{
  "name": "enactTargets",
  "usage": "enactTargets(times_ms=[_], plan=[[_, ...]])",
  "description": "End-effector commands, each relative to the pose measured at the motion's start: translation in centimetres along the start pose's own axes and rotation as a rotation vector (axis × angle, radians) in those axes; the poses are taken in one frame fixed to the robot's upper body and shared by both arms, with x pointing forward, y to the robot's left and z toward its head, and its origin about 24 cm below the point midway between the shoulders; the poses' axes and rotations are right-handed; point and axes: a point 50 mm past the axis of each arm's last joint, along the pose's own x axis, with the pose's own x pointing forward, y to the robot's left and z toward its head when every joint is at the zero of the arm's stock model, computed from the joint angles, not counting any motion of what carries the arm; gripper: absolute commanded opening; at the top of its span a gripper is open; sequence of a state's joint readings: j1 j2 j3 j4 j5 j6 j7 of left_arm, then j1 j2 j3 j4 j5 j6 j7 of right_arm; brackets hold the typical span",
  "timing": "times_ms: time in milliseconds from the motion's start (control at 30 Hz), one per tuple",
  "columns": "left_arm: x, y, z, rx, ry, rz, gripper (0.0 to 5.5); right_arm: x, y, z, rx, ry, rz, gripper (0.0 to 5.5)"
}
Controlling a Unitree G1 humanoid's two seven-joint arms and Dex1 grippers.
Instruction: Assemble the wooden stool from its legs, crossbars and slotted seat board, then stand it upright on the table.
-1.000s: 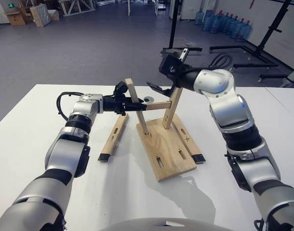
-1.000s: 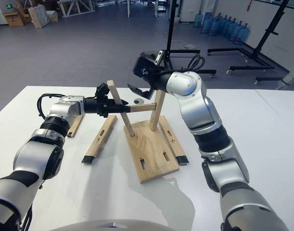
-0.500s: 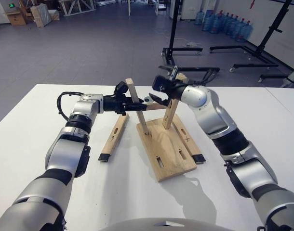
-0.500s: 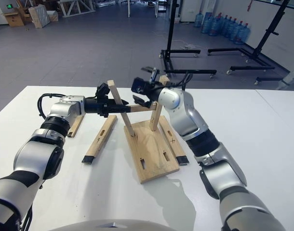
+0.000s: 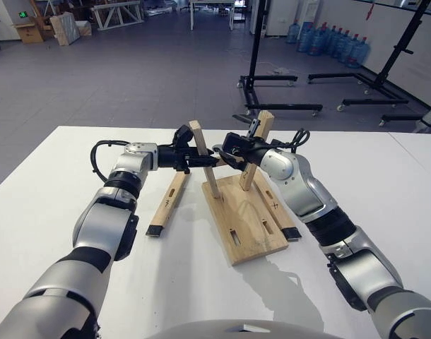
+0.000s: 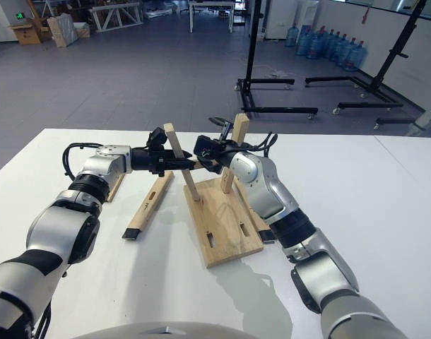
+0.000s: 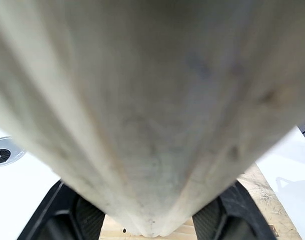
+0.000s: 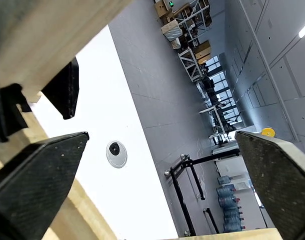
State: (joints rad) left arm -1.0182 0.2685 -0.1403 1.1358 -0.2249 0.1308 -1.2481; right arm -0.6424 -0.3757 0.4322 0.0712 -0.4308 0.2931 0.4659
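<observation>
The likeliest slip is at the middle of the frame: the left gripper point(image 5: 201, 159) is clamped on the left leg just where the crossbar meets it, and the right gripper point(image 5: 226, 150), fingers spread wide, hangs close beside it. A sideways tug or a nudge could lever that leg or the right leg point(image 5: 262, 127) out of its slot, or drag the board point(image 5: 252, 226) across the table point(image 5: 46, 212) (nothing pins it down). Both legs lean, so I judge the joints loose. The eye views give the whole layout, including a spare leg point(image 5: 167, 203) at lower left. The right wrist view alone makes the gap between its fingers point(image 8: 37, 175) plain, and the left wrist view shows dark fingers point(image 7: 67, 212) flanking wood.
</observation>
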Motion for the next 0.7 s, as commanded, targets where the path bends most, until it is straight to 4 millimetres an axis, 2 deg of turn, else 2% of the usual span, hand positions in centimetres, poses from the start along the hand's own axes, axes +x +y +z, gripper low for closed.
enactTargets(times_ms=[33, 167, 233, 567, 600, 700], plan=[[1.5, -0.5, -3.3, -0.045, 0.155, 0.037, 2.02, 0.4, 2.4, -1.1, 0.161, 0.045, 0.135, 5.40], [0.9, -0.3, -2.3, -0.016, 0.160, 0.023, 2.02, 0.0, -3.3, -0.1, 0.134, 0.015, -0.018, 5.40], [0.9, -0.3, -2.2, -0.003, 0.169, 0.015, 2.02, -0.3, -4.8, 0.0, 0.095, 0.014, -0.055, 5.40], [0.1, -0.5, -1.8, 0.011, 0.202, -0.048, 2.02, -0.8, -6.9, -0.3, -0.046, 0.034, -0.125, 5.40], [0.0, -0.5, -1.9, 0.009, 0.206, -0.054, 2.02, -0.8, -6.9, -0.4, -0.060, 0.036, -0.124, 5.40], [-0.1, -0.6, -2.3, 0.007, 0.239, -0.067, 2.02, -0.8, -5.3, -1.1, -0.125, 0.047, -0.068, 5.40]])
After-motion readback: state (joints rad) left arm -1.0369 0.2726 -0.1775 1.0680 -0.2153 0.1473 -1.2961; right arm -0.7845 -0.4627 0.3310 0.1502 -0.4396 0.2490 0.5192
